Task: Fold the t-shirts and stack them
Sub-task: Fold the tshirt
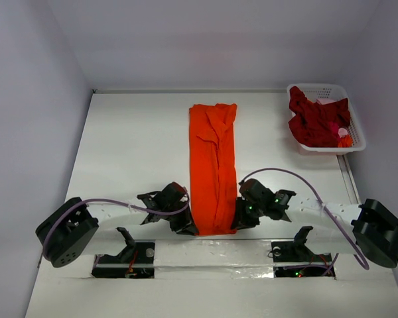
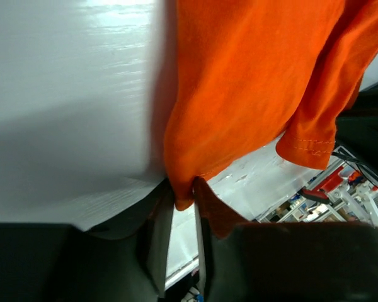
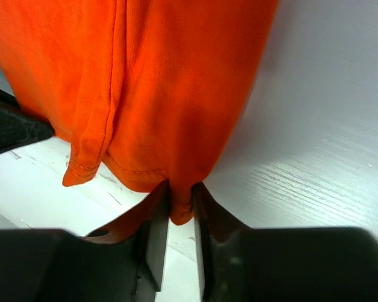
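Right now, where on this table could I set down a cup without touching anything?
Bare tabletop lies left of the orange t-shirt, and between it and the white basket. The near edge is crowded: the left tool and right tool pinch the shirt's near corners there.

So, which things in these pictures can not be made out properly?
Top view: how many crimson t-shirts lie bunched in the basket.
Top view: the pink and orange bits in the basket, too small to identify.
Top view: the jaws of the left gripper and right gripper, hidden under their own bodies.
Wrist views: the orange t-shirt, its far end cut off by the top edge.
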`<action>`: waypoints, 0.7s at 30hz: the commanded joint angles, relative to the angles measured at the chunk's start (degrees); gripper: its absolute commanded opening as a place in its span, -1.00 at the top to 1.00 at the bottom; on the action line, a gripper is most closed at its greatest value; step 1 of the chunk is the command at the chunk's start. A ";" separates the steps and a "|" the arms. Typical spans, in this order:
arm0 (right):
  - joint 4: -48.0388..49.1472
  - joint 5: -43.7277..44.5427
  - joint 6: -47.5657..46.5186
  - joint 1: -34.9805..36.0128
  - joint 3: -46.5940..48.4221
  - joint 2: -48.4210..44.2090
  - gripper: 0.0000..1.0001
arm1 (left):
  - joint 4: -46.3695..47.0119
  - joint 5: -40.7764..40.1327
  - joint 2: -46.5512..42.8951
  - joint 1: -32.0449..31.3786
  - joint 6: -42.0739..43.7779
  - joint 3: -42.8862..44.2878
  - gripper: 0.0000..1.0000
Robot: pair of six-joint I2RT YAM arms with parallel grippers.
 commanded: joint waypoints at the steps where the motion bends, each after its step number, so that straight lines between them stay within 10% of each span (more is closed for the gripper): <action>1: 1.55 -0.04 0.00 0.56 0.53 0.54 0.51 | -4.95 -5.22 2.55 -0.11 2.29 -1.02 0.72; 7: 2.25 -0.39 0.00 1.08 0.53 1.86 1.00 | -5.12 -5.05 3.09 -0.11 2.46 -0.85 1.00; 21: -4.33 3.82 0.00 1.08 5.09 -1.74 1.00 | -15.40 -7.94 -2.89 -0.11 2.46 8.36 1.00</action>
